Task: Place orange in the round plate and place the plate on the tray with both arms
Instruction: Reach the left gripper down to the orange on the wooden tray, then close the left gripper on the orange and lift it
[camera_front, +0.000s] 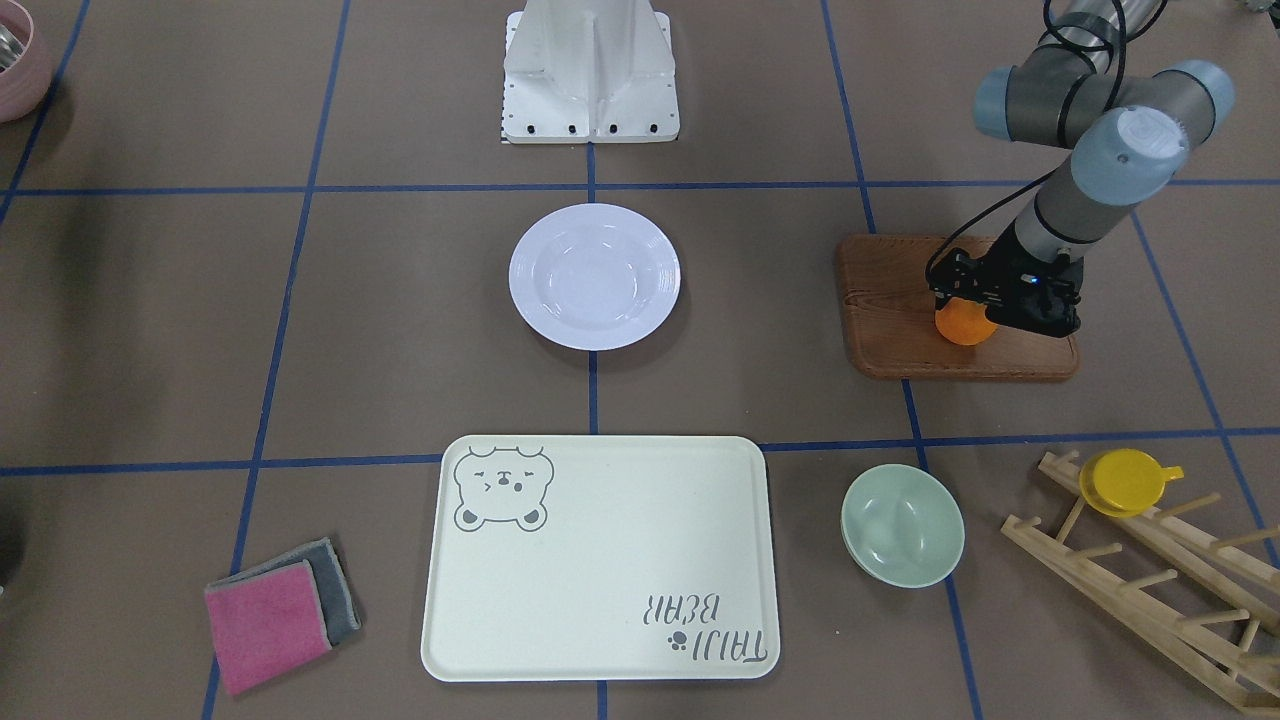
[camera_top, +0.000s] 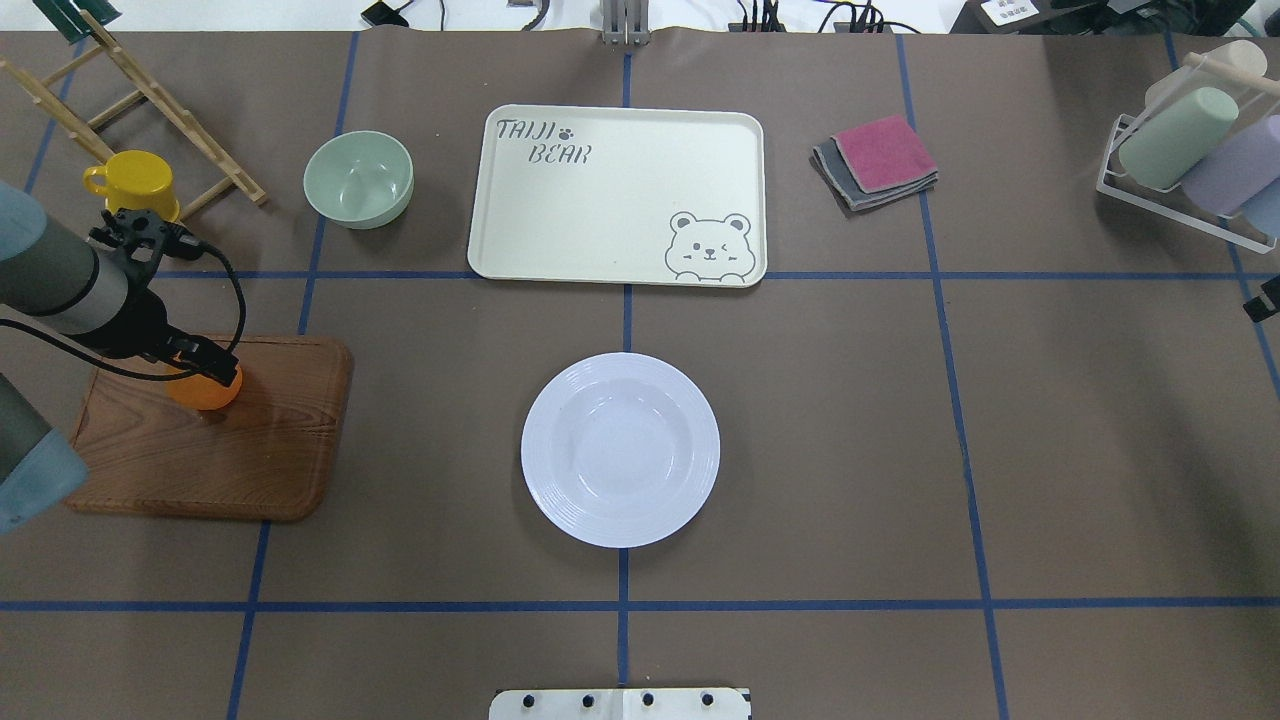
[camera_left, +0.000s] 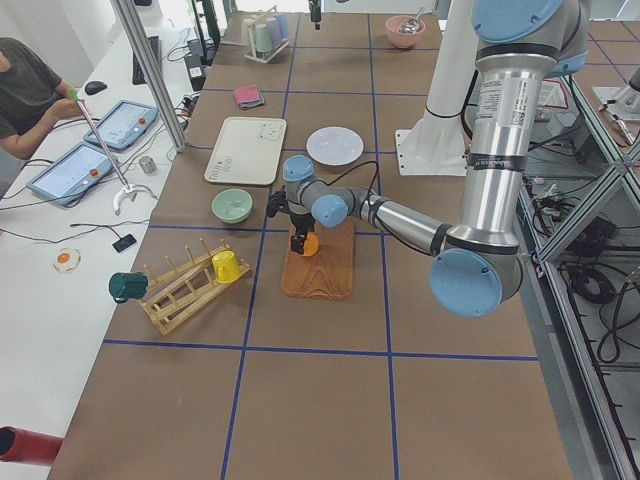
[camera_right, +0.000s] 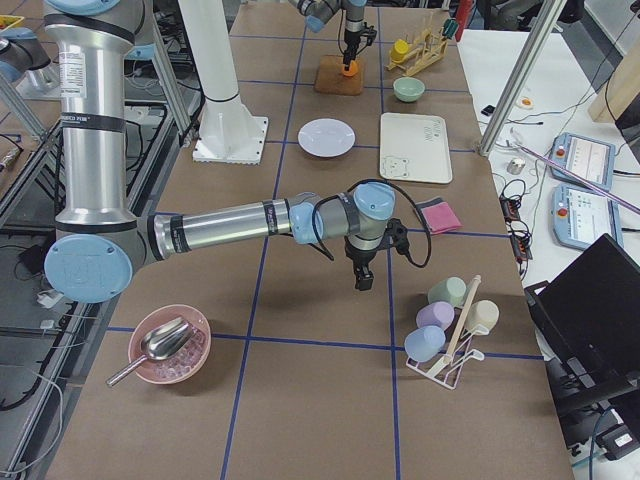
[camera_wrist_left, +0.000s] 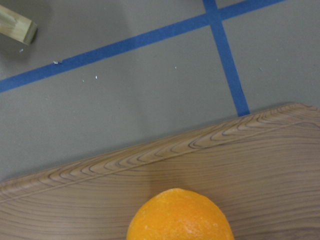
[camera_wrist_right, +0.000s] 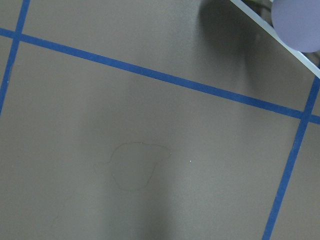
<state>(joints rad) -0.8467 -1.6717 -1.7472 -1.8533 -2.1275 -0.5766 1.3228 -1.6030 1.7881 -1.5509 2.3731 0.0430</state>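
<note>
The orange (camera_front: 962, 327) rests on a brown wooden board (camera_front: 900, 330) at my left side. My left gripper (camera_front: 1003, 305) hangs directly over it and hides its top. The fingers are wide open, so they do not hold it. In the left wrist view the orange (camera_wrist_left: 180, 216) fills the bottom edge, with board around it. The white round plate (camera_front: 594, 276) lies empty at the table's centre. Beyond it the cream bear-print tray (camera_front: 620, 540) also lies empty. My right gripper (camera_right: 363, 282) hovers low over bare table far to the right; it is open.
A pale-green bowl (camera_front: 902, 525) sits beside the tray. A wooden peg rack (camera_front: 1150, 580) carries a yellow cup (camera_front: 1125, 482). Pink and grey cloths (camera_front: 280, 612) lie on the tray's other side. A cup rack (camera_top: 1195, 150) stands far right. A person sits at a side desk (camera_left: 30, 95).
</note>
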